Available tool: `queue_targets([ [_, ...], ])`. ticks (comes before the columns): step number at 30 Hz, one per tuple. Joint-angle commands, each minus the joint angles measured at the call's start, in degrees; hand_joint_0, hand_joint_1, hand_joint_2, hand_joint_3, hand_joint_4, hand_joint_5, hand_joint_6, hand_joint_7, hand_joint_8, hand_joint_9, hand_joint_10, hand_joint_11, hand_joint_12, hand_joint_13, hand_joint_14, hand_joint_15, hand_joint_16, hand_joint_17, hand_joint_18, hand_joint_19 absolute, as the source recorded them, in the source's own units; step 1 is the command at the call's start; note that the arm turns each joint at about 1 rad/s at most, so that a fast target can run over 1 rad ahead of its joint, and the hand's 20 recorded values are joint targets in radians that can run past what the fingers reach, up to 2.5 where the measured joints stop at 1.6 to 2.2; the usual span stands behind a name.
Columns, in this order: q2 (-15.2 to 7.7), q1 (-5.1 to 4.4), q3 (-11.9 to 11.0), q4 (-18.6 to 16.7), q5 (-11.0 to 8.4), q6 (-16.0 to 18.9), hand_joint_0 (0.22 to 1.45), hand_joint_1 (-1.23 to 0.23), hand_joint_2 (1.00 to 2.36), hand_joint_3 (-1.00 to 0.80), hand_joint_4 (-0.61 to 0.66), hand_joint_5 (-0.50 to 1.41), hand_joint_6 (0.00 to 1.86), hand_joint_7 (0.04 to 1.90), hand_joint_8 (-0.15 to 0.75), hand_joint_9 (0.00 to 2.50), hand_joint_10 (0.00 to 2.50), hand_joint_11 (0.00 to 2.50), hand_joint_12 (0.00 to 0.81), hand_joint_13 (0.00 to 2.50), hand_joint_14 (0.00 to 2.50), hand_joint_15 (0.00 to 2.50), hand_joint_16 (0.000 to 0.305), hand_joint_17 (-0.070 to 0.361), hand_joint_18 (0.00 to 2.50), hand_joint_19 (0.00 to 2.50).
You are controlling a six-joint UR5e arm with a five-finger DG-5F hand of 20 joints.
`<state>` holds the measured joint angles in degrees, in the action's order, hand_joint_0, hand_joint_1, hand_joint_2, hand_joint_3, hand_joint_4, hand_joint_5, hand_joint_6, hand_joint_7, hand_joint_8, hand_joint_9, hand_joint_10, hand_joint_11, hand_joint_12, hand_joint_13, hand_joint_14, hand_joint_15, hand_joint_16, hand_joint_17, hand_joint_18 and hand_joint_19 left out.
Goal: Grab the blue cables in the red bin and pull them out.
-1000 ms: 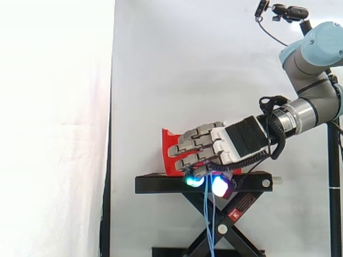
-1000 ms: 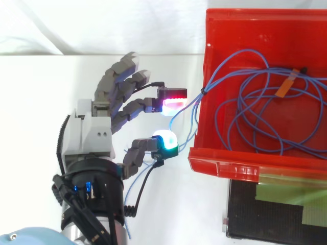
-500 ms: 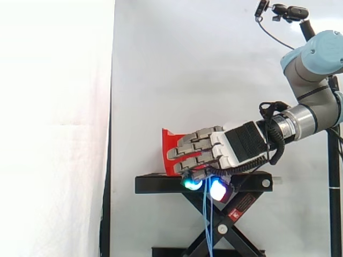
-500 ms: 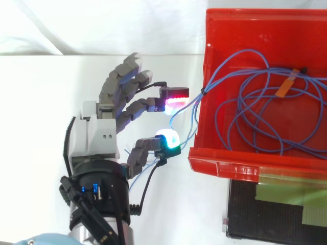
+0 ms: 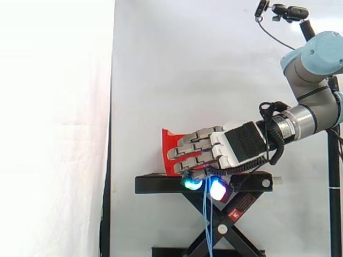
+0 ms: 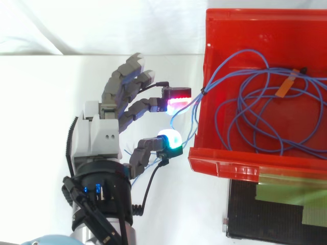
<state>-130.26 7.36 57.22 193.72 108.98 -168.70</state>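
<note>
Robot hand (image 6: 97, 145) is released, not grasping. From above, two lit fingertips (image 6: 176, 99) sit just left of the red bin (image 6: 219, 166), one glowing red and the other cyan-green, with a clear gap between them. The other fingers are spread and point toward the bin.

Blue cables (image 6: 255, 112): most of the length lies in loose overlapping loops on the bin floor. A few strands are bundled by a small dark tie (image 6: 203, 92) at the bin's left wall. They go over that wall, run through the gap between the two lit tips and carry on under the hand. I can't tell whether they touch either tip.

Side view: robot hand (image 5: 225, 150) is held sideways in front of the bin (image 5: 169, 152), tips bent down at the level of the black worktop (image 5: 161, 184). The cables (image 5: 209, 225) hang straight down from between the glowing tips, in front of the scissor legs, and leave the picture at the bottom edge.

Labels:
- Orange tag (image 6: 287, 84) on one loop in the bin, no writing legible.
- Red sticker (image 5: 243, 205) on the stand below the worktop, print too small to read.
- Greenish tape strip (image 6: 286, 194) on the black surface next to the bin's near rim, no text visible.
</note>
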Motion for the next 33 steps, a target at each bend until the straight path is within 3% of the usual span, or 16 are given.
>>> queue_targets([
  [1,0.0,0.03,0.0,-0.01,0.0,0.0,0.85,-0.83,1.0,-1.0,0.23,0.77,0.01,0.64,0.254,0.6,0.02,0.44,0.318,0.42,0.02,0.38,0.042,0.094,0.38,0.59],
  [33,0.0,1.08,0.0,0.17,0.35,-1.41,0.86,-0.83,1.0,-1.0,0.24,0.8,0.01,0.65,0.253,0.6,0.02,0.43,0.319,0.43,0.01,0.38,0.042,0.094,0.39,0.59],
])
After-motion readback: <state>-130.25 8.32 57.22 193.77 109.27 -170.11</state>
